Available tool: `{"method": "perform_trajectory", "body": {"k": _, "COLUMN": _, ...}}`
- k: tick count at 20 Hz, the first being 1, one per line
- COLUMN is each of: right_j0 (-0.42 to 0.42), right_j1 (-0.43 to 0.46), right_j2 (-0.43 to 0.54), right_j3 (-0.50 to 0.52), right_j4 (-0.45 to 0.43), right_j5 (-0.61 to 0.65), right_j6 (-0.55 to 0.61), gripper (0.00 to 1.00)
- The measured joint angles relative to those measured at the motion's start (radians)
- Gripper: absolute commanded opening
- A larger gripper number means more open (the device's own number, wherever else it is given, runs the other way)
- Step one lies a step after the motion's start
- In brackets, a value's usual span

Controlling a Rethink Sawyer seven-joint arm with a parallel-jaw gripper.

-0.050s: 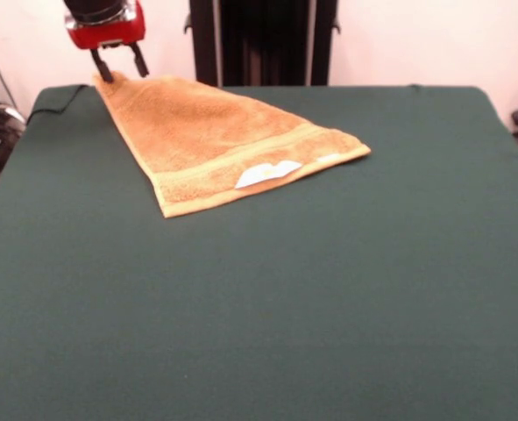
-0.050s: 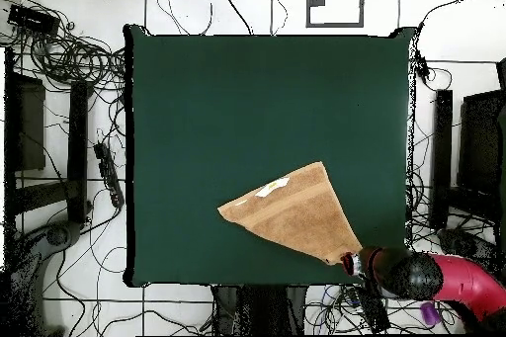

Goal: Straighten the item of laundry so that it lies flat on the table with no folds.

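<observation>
While the red hand (image 1: 118,67) is open at one corner of the orange-tan towel (image 1: 219,136) at the green counter's (image 1: 329,289) far left corner, the towel lies folded into a triangle. Its banded edge, with a white label (image 1: 267,173), faces the counter's middle.

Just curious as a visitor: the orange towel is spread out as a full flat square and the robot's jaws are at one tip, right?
Not quite. The towel is folded into a triangle, not a full square, as the overhead view shows. The gripper is indeed at one tip.
</observation>
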Motion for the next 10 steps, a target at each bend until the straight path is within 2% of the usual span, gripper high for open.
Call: {"method": "perform_trajectory", "body": {"k": 10, "right_j0": 0.000, "right_j1": 0.000, "right_j2": 0.008, "right_j3": 0.002, "right_j4": -0.044, "right_j5": -0.025, "right_j6": 0.000, "gripper": 1.00}}
